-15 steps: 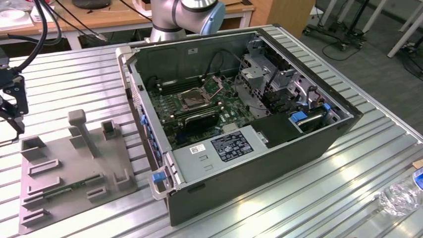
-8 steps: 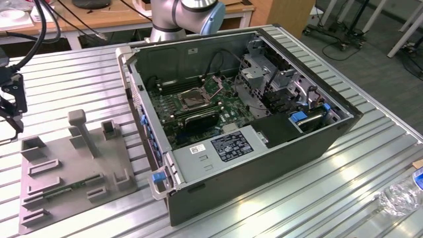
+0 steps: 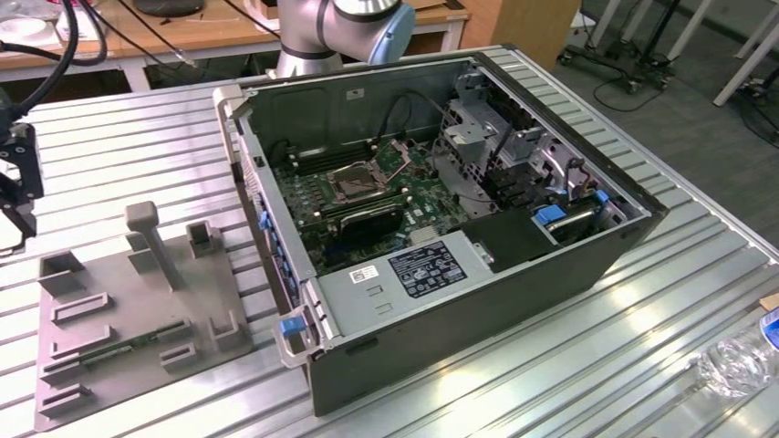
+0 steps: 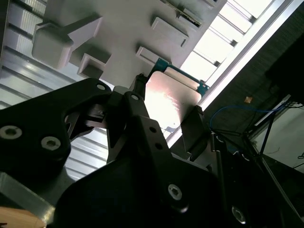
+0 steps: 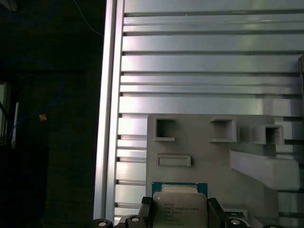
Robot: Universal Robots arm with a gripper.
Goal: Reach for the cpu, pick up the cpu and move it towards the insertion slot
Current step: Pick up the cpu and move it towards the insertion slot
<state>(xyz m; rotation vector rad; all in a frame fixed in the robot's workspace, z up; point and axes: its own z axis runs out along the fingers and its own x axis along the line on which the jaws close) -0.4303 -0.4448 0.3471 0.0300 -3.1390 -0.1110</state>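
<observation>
Gripper clamping cpu by opposite edges in both wrist views, hovering above grey fixture plate near table edge; exterior view showing insertion slot inside open case, well apart from gripper

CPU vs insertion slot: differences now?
The cpu has a silvery top and green edge; the insertion slot is a shiny frame around a dark centre. The cpu is held in the gripper near the fixture plate; the insertion slot lies on the motherboard inside the case. Both are square.
</observation>
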